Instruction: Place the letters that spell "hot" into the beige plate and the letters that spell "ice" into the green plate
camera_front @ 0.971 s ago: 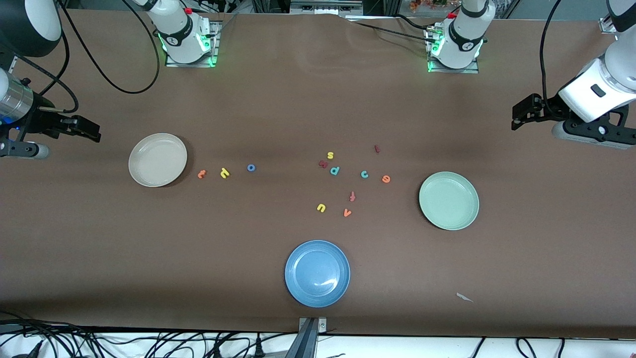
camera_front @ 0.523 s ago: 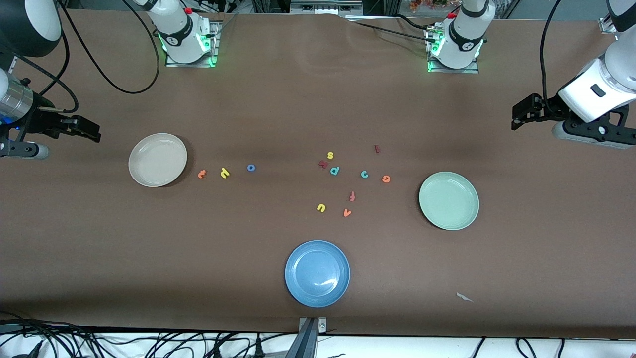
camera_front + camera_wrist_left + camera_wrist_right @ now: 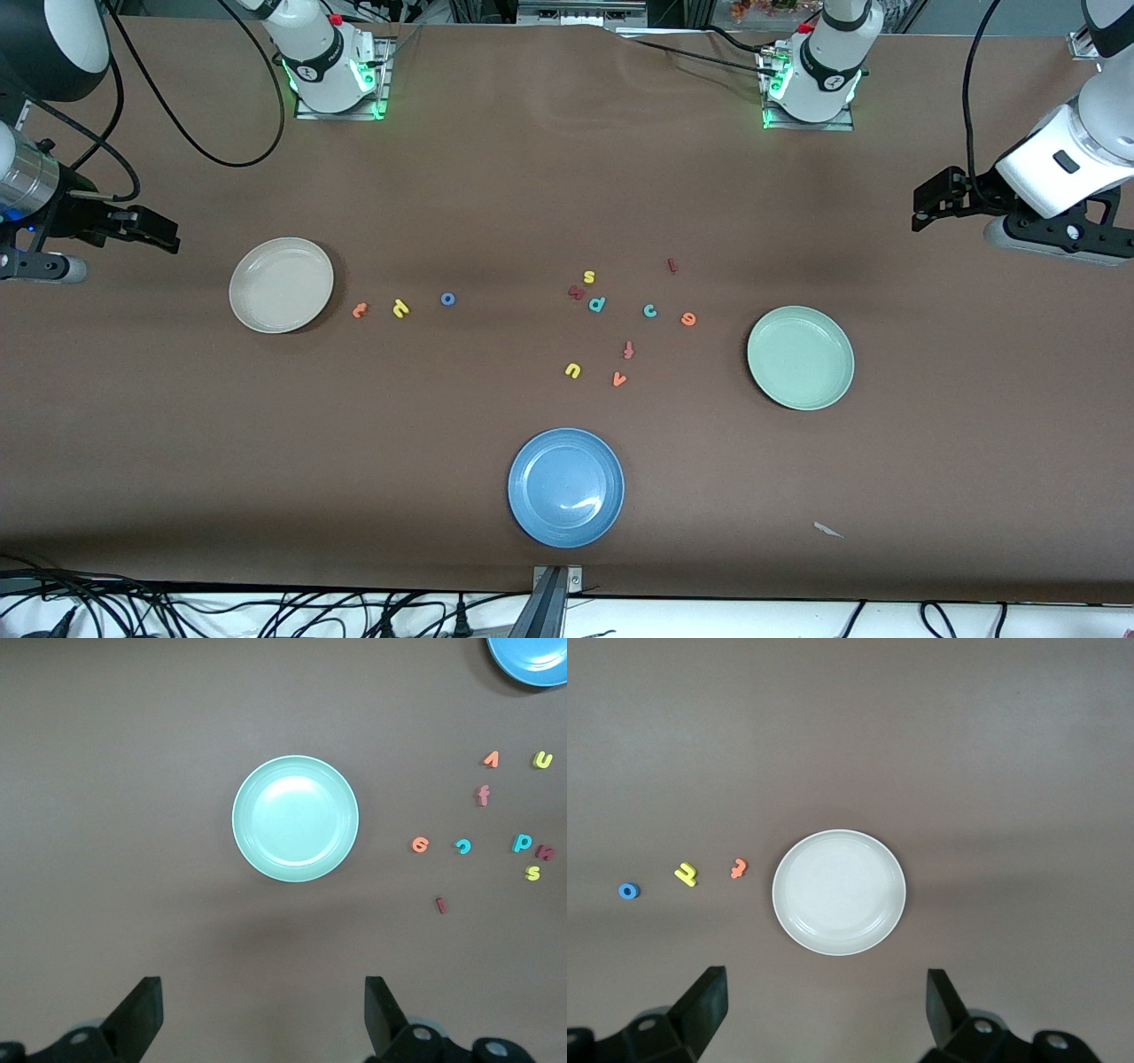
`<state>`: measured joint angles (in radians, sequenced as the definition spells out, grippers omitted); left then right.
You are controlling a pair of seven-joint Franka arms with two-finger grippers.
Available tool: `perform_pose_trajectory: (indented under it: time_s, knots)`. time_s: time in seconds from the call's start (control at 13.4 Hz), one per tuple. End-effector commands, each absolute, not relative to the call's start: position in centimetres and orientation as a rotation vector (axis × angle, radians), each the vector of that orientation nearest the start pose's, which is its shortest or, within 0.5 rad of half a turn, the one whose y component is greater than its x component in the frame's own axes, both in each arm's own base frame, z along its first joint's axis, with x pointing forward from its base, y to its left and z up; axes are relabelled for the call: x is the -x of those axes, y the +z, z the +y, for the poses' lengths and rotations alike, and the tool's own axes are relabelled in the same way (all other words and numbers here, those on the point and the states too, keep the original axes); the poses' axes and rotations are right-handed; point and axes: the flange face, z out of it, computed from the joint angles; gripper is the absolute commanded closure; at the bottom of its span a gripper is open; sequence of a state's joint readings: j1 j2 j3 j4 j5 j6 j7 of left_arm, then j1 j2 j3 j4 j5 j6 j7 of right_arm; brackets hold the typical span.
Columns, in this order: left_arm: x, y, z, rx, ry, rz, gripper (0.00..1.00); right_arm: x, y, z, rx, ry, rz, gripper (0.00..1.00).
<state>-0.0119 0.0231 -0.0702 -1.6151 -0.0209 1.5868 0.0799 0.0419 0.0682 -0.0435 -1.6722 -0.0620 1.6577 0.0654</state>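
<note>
Both pincers, the right pincer (image 3: 164, 232) and the left pincer (image 3: 926, 211), wait spread and empty; lower your right pincer straight over the orange t (image 3: 359, 310), beside the beige plate (image 3: 281, 284).

beige plate (image 3: 281, 284), green plate (image 3: 800, 357), blue plate (image 3: 565, 486)

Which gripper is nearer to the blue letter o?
Right. The right gripper waits past the beige plate from the blue o; the left gripper waits past the green plate.

12 letters (image 3: 400, 307) on table, plates (image 3: 282, 284) bare
</note>
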Motion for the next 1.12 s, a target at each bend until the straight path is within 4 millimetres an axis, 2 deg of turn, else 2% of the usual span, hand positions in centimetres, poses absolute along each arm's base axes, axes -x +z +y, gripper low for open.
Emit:
perform_pose_trajectory:
  time_s: [0.0,0.45,0.67,0.82,0.97,1.05]
  knots:
    - [-56.2,59.7,-4.7,3.174,0.092,0.284,0.0,-57.6,55.0,-0.6,3.205,0.137,0.082,0.01]
    - [-56.2,59.7,-4.6,3.173,0.092,0.282,0.0,-57.6,55.0,-0.5,3.206,0.13,0.077,0.01]
    - [-56.2,59.7,-4.7,3.173,0.092,0.284,0.0,-57.6,55.1,2.2,3.209,0.122,0.021,0.01]
    - [-56.2,59.7,-4.7,3.173,0.092,0.284,0.0,-58.0,54.2,4.4,3.211,0.124,-0.033,0.01]
    - [-56.2,59.7,-4.7,3.173,0.092,0.284,0.0,-59.1,52.3,7.2,3.205,0.105,-0.106,0.01]
    - [-56.2,59.7,-4.7,3.173,0.092,0.284,0.0,-59.7,50.5,8.6,3.168,0.126,-0.13,0.01]
